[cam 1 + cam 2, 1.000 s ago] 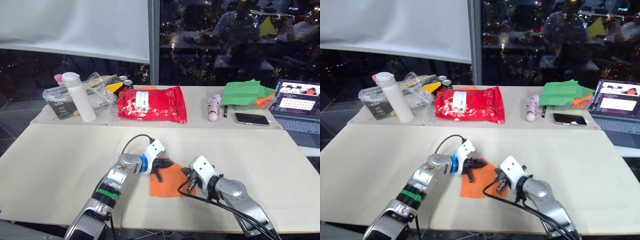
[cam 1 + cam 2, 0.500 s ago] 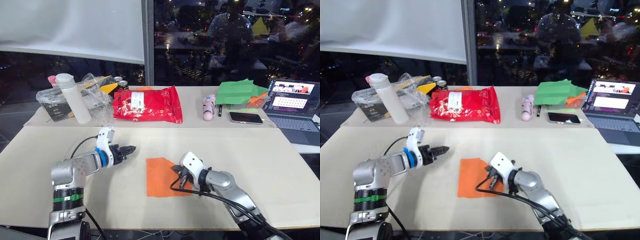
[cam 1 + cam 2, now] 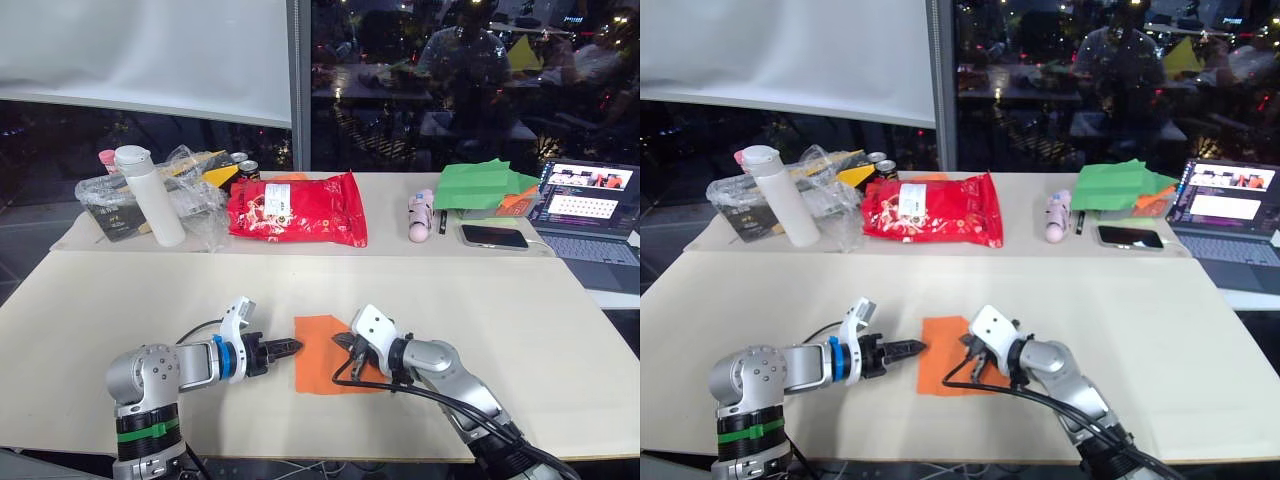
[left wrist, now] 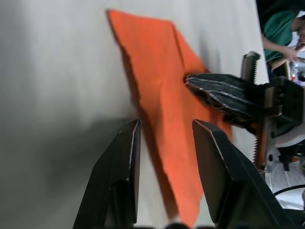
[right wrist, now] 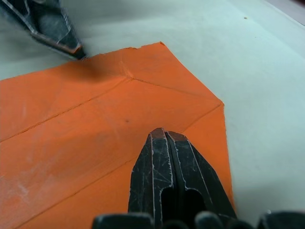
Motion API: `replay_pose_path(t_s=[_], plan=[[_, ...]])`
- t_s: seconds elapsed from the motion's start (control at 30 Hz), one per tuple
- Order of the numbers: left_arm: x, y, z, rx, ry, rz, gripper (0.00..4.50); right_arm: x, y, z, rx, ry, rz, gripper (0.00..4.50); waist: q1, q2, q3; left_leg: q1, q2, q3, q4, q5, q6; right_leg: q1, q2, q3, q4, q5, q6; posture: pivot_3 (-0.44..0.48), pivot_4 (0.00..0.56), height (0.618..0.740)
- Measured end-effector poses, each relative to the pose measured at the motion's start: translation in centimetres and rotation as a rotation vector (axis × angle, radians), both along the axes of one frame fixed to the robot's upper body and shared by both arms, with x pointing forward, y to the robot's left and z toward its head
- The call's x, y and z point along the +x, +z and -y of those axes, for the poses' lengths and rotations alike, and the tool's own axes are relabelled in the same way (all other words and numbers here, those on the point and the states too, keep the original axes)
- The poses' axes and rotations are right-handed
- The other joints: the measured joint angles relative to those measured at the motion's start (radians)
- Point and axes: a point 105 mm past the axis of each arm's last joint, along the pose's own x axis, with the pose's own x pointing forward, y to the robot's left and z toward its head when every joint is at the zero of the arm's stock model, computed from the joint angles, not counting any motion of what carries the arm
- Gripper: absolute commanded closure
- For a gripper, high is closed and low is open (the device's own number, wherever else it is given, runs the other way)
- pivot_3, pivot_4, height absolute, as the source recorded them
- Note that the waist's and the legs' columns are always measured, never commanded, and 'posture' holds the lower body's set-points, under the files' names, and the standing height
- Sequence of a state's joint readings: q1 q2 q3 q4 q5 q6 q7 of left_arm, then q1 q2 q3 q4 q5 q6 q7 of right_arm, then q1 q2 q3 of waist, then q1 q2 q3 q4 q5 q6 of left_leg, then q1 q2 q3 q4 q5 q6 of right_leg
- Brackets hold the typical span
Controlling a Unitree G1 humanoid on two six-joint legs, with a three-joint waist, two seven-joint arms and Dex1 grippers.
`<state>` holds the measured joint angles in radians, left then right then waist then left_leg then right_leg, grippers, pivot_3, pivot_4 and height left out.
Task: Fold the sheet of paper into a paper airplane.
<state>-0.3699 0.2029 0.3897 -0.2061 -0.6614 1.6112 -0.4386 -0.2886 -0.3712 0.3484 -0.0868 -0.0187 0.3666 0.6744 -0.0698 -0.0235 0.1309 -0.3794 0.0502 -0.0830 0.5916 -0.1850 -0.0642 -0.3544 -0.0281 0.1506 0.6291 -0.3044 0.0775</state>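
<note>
The sheet of paper (image 3: 315, 366) is bright orange and lies flat on the beige table (image 3: 120, 300) near its front edge. Creases run across it (image 5: 71, 124), and one far corner looks folded in. My right gripper (image 3: 342, 342) is shut, and its tip (image 5: 162, 137) rests on top of the sheet. My left gripper (image 3: 294, 347) is open and low at the sheet's left edge, its fingers (image 4: 128, 148) on either side of that edge (image 4: 143, 109) with nothing held. No paper airplane shape shows.
Along the back of the table stand a white bottle (image 3: 150, 195), a clear plastic bag (image 3: 195, 195), a red snack bag (image 3: 298, 208), a pink item (image 3: 420, 216), a green paper stack (image 3: 485, 185), a phone (image 3: 497, 237) and a laptop (image 3: 590, 205).
My left gripper pulled away to the left, then came back low to the sheet's left edge. The right gripper stayed on the sheet. The camera shifted slightly.
</note>
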Motion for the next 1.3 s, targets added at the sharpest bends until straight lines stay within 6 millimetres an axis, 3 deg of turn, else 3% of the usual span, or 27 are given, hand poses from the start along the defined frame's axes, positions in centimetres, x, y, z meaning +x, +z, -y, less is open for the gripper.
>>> replay_pose_path(t_s=[0.73,0.93,1.07,1.3], plan=[[4.0,0.6,2.1,-0.026,0.077,0.047,2.69,-0.4,0.0,0.2,0.003,-0.024,0.018,4.5,0.001,0.0,0.0,-0.002,-0.001,0.0,0.0,0.0,0.0,-0.001,0.0,0.0,-0.002,0.0,0.0,0.0,0.15,0.715],[4.4,0.6,2.6,0.003,0.084,0.089,4.48,-0.4,0.1,0.3,0.002,-0.03,0.022,4.5,0.001,0.0,0.0,-0.002,-0.001,0.0,0.0,0.0,0.0,-0.001,-0.001,0.0,-0.002,0.0,0.0,0.0,0.15,0.715],[4.4,0.3,2.9,0.124,0.033,0.164,4.48,-0.2,0.1,0.3,0.007,-0.042,0.024,4.5,0.001,0.0,0.0,-0.002,-0.001,0.0,0.0,0.0,-0.001,-0.001,-0.001,0.0,-0.002,0.0,0.0,0.0,0.15,0.715],[5.2,1.5,3.8,0.299,-0.132,0.405,4.48,0.5,0.6,1.2,0.033,-0.122,-0.001,4.5,0.003,0.0,0.002,-0.005,-0.001,0.0,0.0,0.0,-0.001,-0.003,-0.001,0.0,-0.002,0.0,0.0,0.0,0.15,0.715]])
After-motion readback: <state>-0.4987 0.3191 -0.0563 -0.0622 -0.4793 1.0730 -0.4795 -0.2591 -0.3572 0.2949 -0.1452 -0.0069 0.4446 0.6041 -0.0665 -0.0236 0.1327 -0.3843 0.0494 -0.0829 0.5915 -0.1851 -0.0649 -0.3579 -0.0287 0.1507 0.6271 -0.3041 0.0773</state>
